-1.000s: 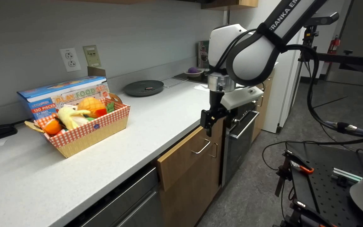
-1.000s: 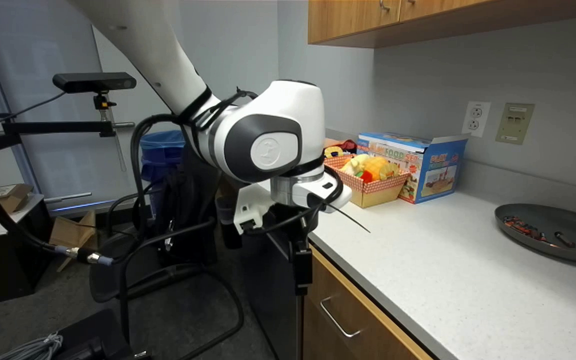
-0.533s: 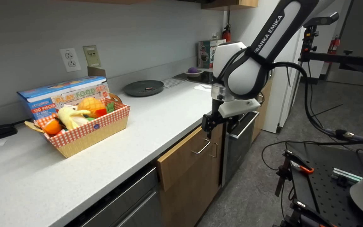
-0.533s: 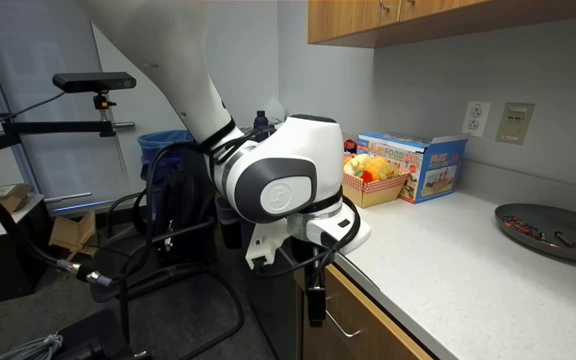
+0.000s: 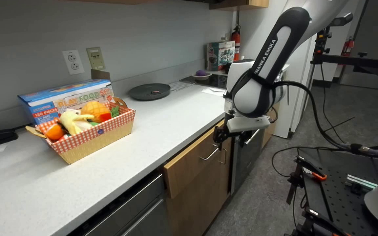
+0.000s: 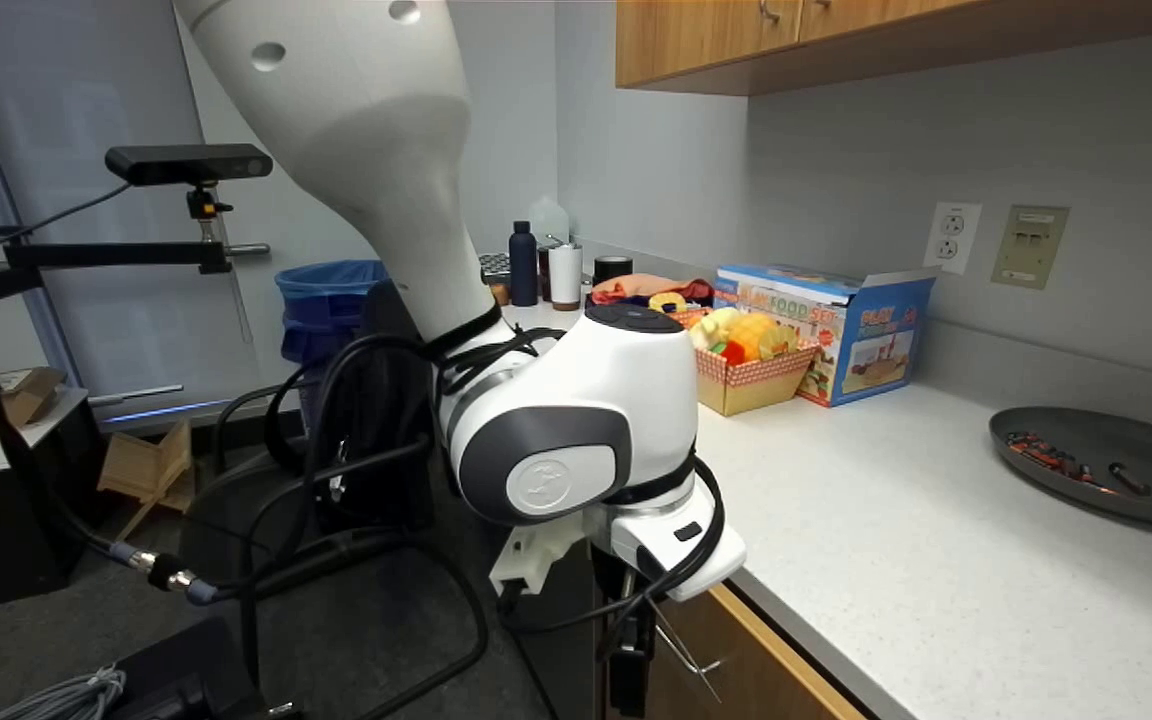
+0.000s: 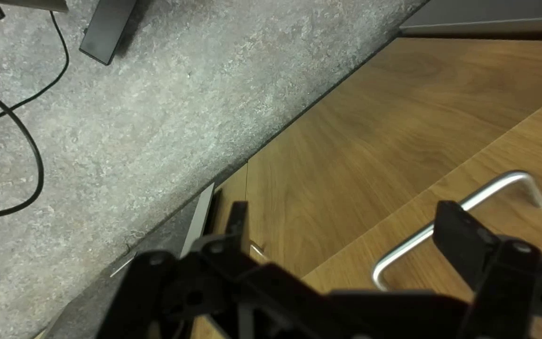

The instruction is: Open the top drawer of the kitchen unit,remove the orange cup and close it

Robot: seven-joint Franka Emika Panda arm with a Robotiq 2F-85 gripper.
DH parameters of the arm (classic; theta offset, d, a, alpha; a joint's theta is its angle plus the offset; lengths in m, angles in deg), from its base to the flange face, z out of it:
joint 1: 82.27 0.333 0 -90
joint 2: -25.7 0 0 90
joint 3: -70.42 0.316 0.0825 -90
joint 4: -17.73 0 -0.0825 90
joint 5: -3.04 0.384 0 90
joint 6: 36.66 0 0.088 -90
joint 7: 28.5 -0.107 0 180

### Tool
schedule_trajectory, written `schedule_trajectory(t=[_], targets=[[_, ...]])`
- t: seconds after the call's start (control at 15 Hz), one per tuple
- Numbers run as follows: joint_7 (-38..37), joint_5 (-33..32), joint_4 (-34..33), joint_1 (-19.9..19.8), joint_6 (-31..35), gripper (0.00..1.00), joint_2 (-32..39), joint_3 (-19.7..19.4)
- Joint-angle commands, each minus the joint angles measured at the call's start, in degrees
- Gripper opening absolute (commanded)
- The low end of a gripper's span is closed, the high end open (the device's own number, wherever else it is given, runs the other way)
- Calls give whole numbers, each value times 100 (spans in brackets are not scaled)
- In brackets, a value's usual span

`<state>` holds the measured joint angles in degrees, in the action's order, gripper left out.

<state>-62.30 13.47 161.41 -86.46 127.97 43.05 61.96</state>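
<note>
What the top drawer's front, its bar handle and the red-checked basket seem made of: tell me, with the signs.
Top drawer's front: wood or wood-look laminate, satin; brown grain shows, but I can't tell which.
Bar handle: metal, silvery and smooth; bright highlights run along the rod.
Red-checked basket: perhaps stiff printed card, fairly matte; thin flat walls and crisp corners.

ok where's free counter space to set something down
The white countertop is bare between the toy food basket and dark round pan, to its front edge. Crowded: behind the basket, by the play food box; at the top drawer, by the gripper.
</note>
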Motion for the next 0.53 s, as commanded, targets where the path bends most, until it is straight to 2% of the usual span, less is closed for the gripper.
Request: schedule_trajectory(t=[0.0,0.2,0.47], targets=[[69,130,-9,126,-3,100,31,-108],[60,141,-10,126,4,100,40,-108],[155,673,65,-48,345,100,111,148]])
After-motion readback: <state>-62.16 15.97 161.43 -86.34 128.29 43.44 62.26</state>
